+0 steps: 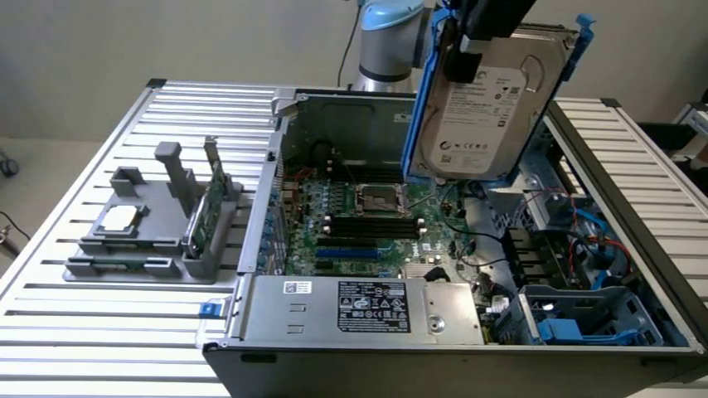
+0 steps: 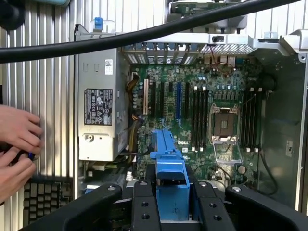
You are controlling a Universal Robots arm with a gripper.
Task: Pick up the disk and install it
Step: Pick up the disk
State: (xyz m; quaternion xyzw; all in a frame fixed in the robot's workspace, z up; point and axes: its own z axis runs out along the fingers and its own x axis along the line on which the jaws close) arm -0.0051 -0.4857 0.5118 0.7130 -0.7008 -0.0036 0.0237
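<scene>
Exterior view, disk (image 1: 487, 108) held upright above open computer case (image 1: 443, 373), fingers (image 2: 143, 207) pinching its blue carrier (image 2: 171, 185)

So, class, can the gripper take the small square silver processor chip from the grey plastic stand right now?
Probably not: the gripper is shut on the silver-grey metal hard drive, though nothing covers the chip.

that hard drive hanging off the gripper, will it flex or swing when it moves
Probably stiff: the disk is a flat metal slab, hanging upright without sagging. Being metal, it is likely heavy for its size. The gripper seems to pinch its blue plastic carrier, which may flex or slip.
</scene>
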